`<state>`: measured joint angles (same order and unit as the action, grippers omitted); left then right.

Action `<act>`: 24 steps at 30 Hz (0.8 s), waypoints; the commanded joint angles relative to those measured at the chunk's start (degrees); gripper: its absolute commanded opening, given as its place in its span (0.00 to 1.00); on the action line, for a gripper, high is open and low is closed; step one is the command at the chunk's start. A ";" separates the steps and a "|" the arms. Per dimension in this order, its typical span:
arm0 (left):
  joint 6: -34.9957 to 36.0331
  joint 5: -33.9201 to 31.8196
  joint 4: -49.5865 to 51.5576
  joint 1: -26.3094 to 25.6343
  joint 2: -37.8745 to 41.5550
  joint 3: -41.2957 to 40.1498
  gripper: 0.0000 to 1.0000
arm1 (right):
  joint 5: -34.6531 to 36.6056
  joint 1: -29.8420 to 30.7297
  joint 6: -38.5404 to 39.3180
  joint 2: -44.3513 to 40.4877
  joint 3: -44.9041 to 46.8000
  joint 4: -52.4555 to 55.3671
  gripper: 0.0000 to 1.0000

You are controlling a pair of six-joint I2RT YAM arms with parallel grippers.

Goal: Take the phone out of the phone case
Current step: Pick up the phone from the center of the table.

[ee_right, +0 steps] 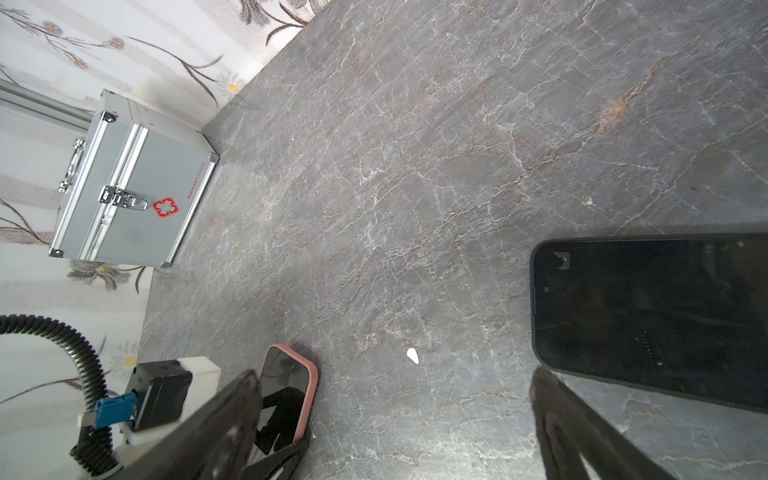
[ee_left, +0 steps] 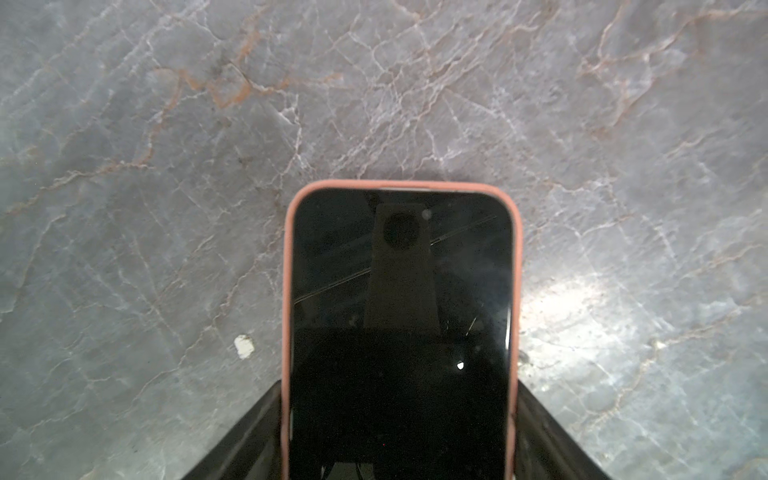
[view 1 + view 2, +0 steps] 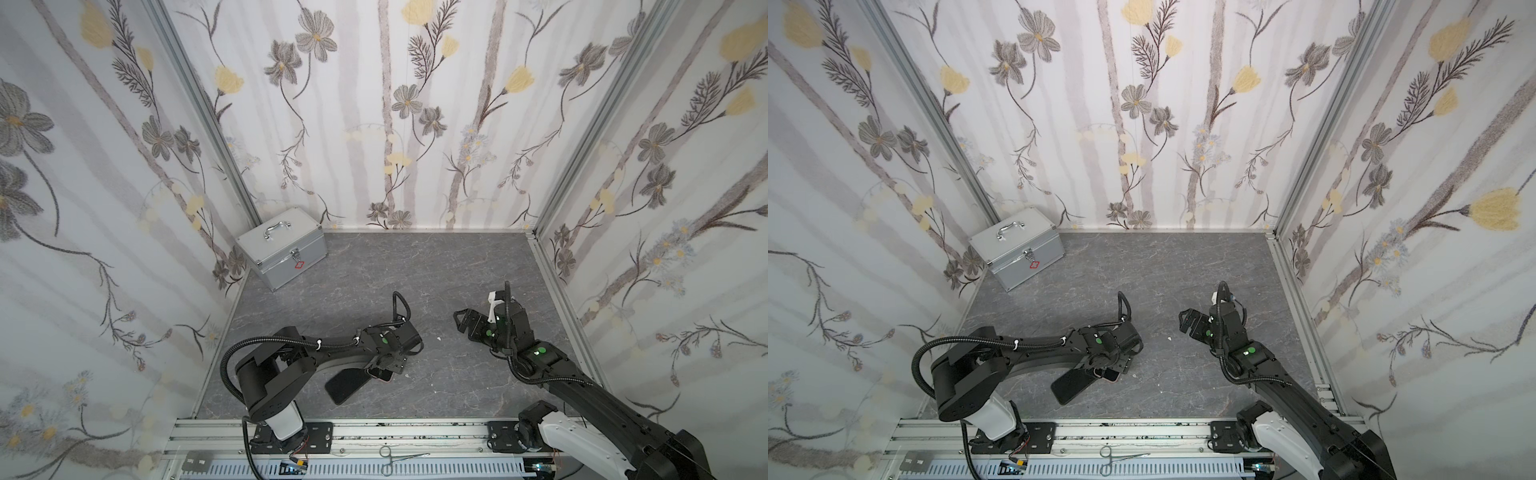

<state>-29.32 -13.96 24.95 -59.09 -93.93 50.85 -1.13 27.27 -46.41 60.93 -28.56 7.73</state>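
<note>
Pink case point(image 2: 286, 291) rims the phone point(image 2: 399, 311) on every edge that shows, so the phone sits inside it, dark screen up. It lies toward the front of the grey marbled desk point(image 3: 436, 270), under the left gripper point(image 2: 399, 384). That gripper's 2 fingers point(image 2: 249, 436) stand along the case's 2 long sides, right against them in the left wrist view; whether they press on it I cannot tell.

A black phone point(image 1: 648, 316) with no pink rim lies flat on the desk, on the side toward the left arm's base. In both top views it seems to meet the cased phone beneath the gripper; whether they touch I cannot tell.

The right gripper point(image 3: 457, 322) hangs over the desk well apart from the case, its fingers spread wide and holding nothing. A small white scrap point(image 3: 437, 338) lies between the 2 grippers. A silver metal box point(image 3: 282, 249) with a handle stands in the far left corner.
</note>
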 commanded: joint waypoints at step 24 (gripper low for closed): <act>4.37 1.86 -17.84 0.03 26.67 -6.24 0.52 | -35.10 1.60 1.59 10.05 -8.17 -17.33 0.80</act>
<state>-26.87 -12.84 11.75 -59.13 -67.96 44.64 -30.06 28.36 -45.47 69.65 -35.53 -6.68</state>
